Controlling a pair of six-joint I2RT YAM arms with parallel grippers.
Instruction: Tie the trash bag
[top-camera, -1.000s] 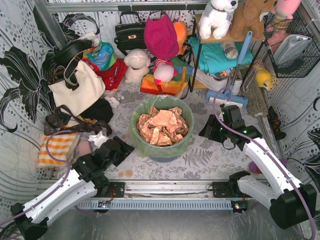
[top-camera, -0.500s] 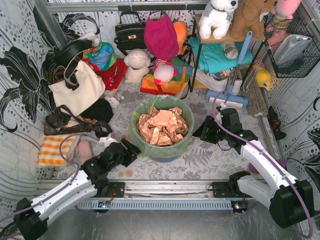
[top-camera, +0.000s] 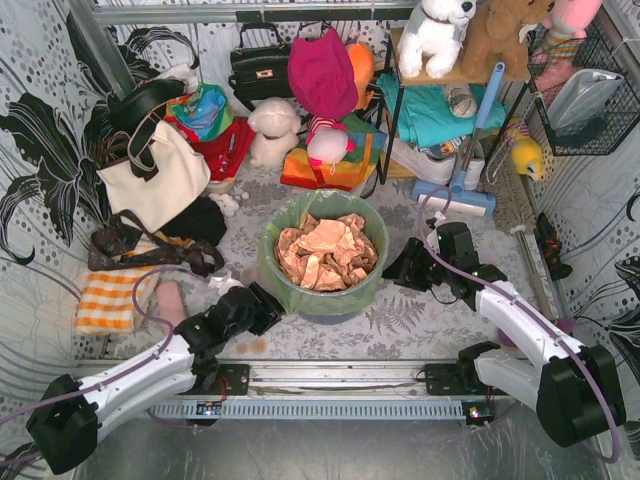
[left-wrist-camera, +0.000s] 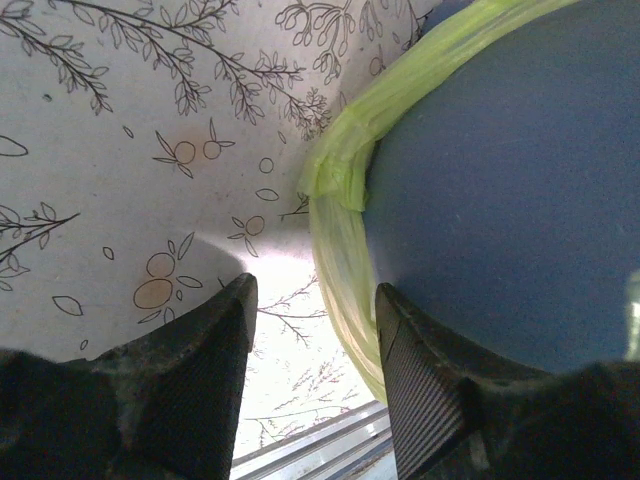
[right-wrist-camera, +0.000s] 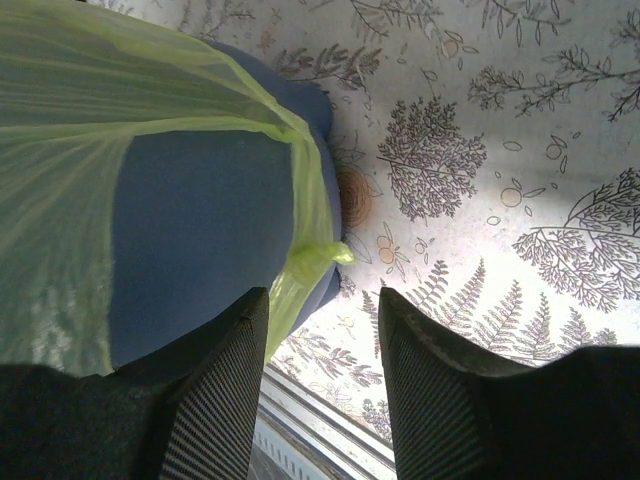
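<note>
We're boxed in by walls (top-camera: 40, 140) covered with a black-and-white print of big flowers and dots, left and right. The floor (top-camera: 420, 315) is a pale cloth with ferns and little trees on it. There's a black metal shelf rack (top-camera: 393, 110) at the back, a wire basket (top-camera: 600, 135) hanging on the right wall, and a silver rail (top-camera: 340, 376) along the near edge. The light's bright and even.

Parted jaws beside lime-green trash bag (right-wrist-camera: 296, 262) hem on blue bin (right-wrist-camera: 200, 225).
</note>
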